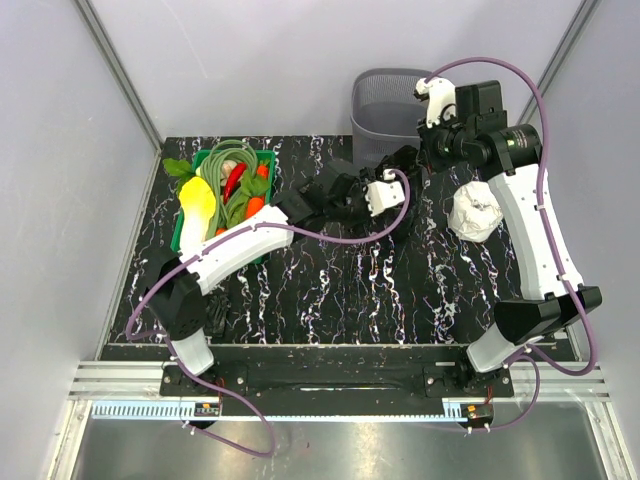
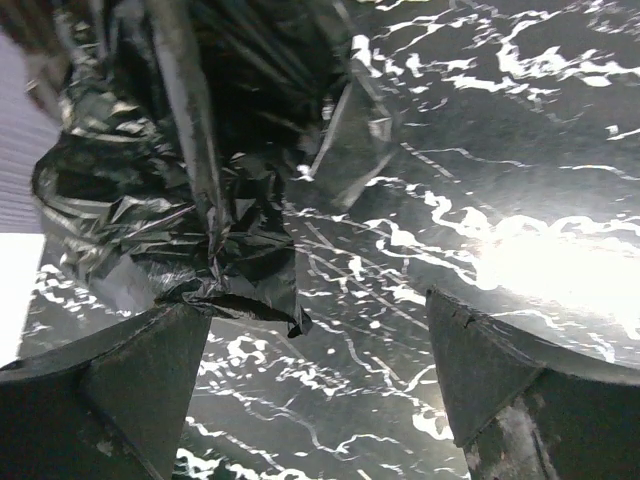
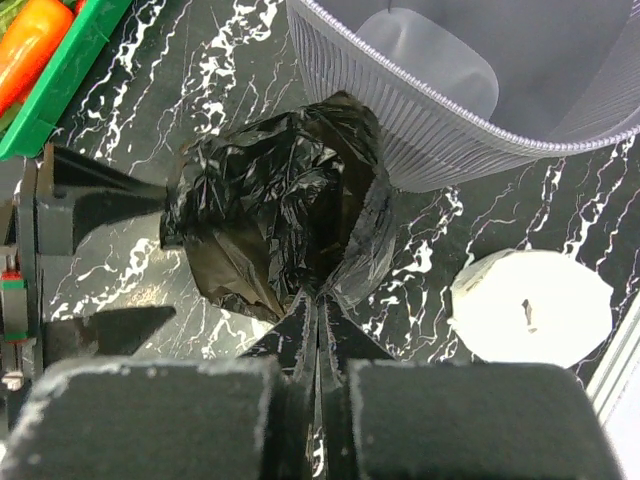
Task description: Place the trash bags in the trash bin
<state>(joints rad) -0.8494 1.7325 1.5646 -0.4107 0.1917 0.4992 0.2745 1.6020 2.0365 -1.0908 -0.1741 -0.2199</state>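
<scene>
A crumpled black trash bag [image 3: 270,200] hangs over the dark marble table just in front of the grey mesh trash bin [image 3: 450,120]. My right gripper [image 3: 316,300] is shut on the bag's near edge. My left gripper [image 2: 315,370] stands open beside the bag. The film [image 2: 180,170] hangs just above its left finger [image 2: 120,380], and nothing lies between the jaws. From above, both grippers, left [image 1: 398,168] and right [image 1: 425,150], meet by the bin [image 1: 385,100]. The bag itself is hard to make out there.
A white roll [image 1: 475,212] lies on the table to the right of the bin, under the right arm. A green crate [image 1: 230,190] of toy vegetables stands at the back left. Grey walls close in the table on three sides.
</scene>
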